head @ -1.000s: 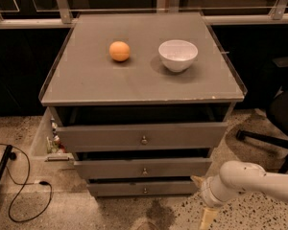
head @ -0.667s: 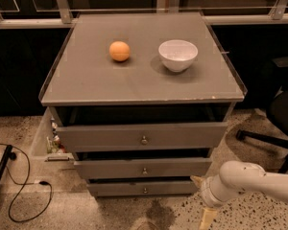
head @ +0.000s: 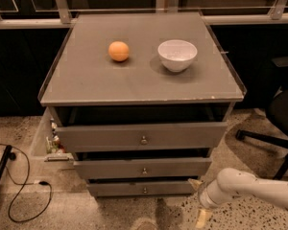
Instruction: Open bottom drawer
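Gripper (head: 202, 217) sits low at the bottom right, on the end of the white arm (head: 245, 188), hanging over the speckled floor (head: 110, 214) just beside and below the right end of the bottom drawer (head: 120, 189). It is open; we see nothing in its hold, and it is not on the knob (head: 145, 190).

Bottom drawer is the lowest of three grey fronts in the cabinet, its small round knob at centre, with a dark gap above it. We cannot tell whether it is pulled out at all. Middle drawer (head: 110, 168) is right above it, then the taller top drawer (head: 101, 137), which has a wide dark gap under the cabinet top (head: 86, 80).

On the cabinet top we see an orange (head: 119, 51) left of centre and a white bowl (head: 177, 55) to its right, apart from each other. Black cable (head: 19, 195) lies on the floor at left. Dark office chair (head: 281, 119) stands at the right edge.
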`<control>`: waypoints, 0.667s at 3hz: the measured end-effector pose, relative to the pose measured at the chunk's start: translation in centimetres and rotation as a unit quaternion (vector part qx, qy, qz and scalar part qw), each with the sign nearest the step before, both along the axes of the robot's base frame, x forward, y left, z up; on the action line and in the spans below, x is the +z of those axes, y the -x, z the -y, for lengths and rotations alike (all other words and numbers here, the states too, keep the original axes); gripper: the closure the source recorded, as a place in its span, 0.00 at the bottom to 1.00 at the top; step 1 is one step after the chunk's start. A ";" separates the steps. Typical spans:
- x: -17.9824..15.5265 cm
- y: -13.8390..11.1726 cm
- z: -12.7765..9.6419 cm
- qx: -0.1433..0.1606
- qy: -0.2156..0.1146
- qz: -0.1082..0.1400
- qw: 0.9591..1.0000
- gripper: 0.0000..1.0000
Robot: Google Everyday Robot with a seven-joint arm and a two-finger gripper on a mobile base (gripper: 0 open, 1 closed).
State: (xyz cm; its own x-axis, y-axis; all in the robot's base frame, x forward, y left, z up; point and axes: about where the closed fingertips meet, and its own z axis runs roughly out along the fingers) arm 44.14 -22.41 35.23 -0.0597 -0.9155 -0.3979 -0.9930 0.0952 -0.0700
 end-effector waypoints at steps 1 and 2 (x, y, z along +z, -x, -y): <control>-5.3 -1.8 0.0 -0.001 -0.029 0.023 0.999 0.00; -8.4 -2.9 -0.9 0.015 -0.061 0.058 0.996 0.00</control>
State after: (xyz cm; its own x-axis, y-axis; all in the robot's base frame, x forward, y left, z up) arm 47.04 -21.54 26.86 0.0204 -0.8601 -0.5097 -0.9814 0.0800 -0.1742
